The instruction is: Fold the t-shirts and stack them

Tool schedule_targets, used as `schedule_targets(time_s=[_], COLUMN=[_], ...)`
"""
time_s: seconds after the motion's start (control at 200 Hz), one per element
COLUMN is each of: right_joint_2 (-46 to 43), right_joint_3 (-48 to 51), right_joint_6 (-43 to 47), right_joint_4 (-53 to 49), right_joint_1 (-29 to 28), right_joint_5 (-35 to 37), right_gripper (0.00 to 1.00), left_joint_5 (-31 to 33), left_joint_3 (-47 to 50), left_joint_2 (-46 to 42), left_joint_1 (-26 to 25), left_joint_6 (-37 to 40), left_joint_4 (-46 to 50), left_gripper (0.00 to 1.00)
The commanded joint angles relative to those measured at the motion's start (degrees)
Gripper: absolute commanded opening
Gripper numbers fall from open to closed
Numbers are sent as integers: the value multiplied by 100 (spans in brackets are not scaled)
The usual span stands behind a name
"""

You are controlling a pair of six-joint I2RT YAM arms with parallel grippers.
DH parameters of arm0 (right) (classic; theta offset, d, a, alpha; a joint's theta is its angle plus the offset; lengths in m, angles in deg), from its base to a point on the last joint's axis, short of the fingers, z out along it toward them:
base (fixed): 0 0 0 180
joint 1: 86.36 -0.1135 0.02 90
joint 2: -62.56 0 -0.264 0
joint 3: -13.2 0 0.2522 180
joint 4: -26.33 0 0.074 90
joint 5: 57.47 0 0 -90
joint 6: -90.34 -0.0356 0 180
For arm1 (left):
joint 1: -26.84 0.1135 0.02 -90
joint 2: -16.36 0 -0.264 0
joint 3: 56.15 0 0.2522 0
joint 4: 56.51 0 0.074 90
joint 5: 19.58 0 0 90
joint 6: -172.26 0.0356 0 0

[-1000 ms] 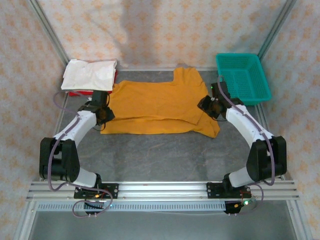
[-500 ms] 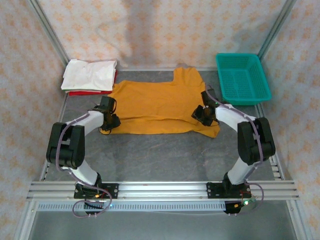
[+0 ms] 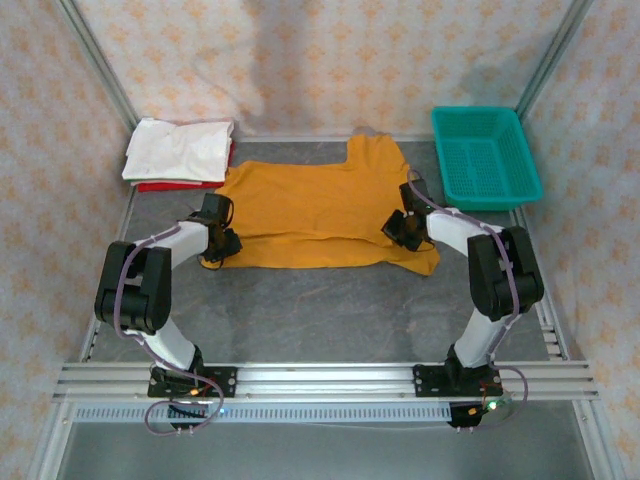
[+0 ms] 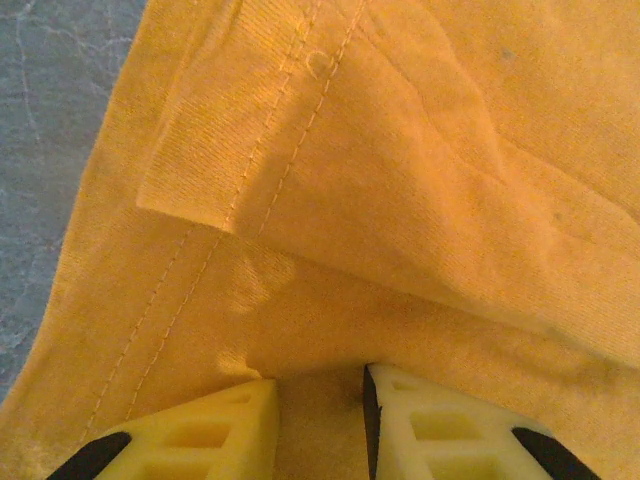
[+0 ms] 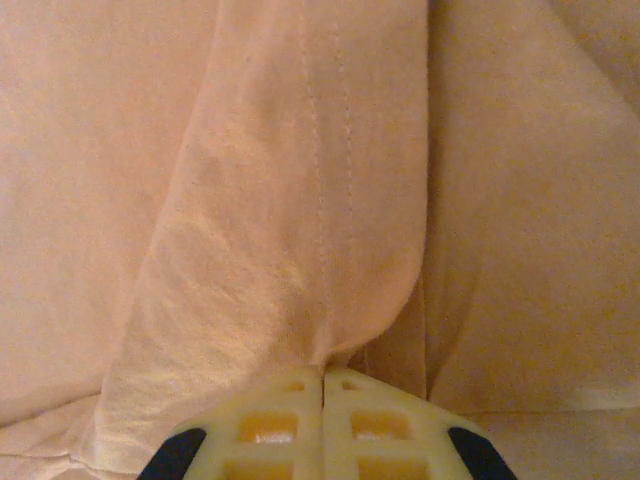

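Note:
A mustard-orange t-shirt (image 3: 320, 205) lies spread on the grey table, its lower part folded up over itself. My left gripper (image 3: 222, 242) is at the shirt's left edge. In the left wrist view its fingers stand a little apart (image 4: 320, 385), open, with their tips against a fold of orange cloth (image 4: 400, 200) that lies across the gap. My right gripper (image 3: 398, 228) is on the shirt's right side. In the right wrist view its jaws are shut (image 5: 323, 375) on a pinched ridge of the cloth (image 5: 300, 230). A folded white t-shirt (image 3: 178, 148) lies on a red one (image 3: 160, 186) at the back left.
A teal mesh basket (image 3: 475, 110) stands at the back right, close to the right arm. Metal frame posts rise at both back corners, and patterned walls close in the table. Bare grey table (image 3: 320, 310) stretches between the shirt and the arm bases.
Both arms came down onto the shirt's side edges. The right gripper's jaws then closed on a fold of the orange cloth. The left gripper's gap stayed the same.

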Motion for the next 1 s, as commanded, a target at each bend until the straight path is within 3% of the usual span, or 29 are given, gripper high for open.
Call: schedule_targets(time_s=[0.0, 0.47, 0.54, 0.565, 0.666, 0.806, 0.996], right_joint_2=[48, 1418, 1734, 1825, 1846, 1341, 218], right_joint_3=[-367, -2642, -3206, -3409, -3777, -3504, -1867], right_joint_6=[29, 313, 396, 429, 577, 737, 507], right_joint_4=[0, -582, -862, -991, -1170, -1164, -628], right_joint_1=[-15, 55, 110, 120, 135, 119, 35], right_joint_5=[199, 681, 580, 576, 627, 510, 334], right_gripper=[0, 0, 28, 34, 37, 43, 42], left_joint_5=[244, 623, 691, 730, 842, 656, 330], left_joint_3=[93, -766, -1002, -1091, -1366, -1167, -699], left_joint_2=[-52, 46, 149, 184, 216, -139, -352], left_joint_1=[-10, 307, 406, 426, 465, 449, 344], left_joint_6=[-38, 194, 259, 287, 363, 330, 280], left_joint_4=[0, 266, 304, 342, 527, 457, 459], left_gripper=[29, 29, 29, 29, 29, 29, 29])
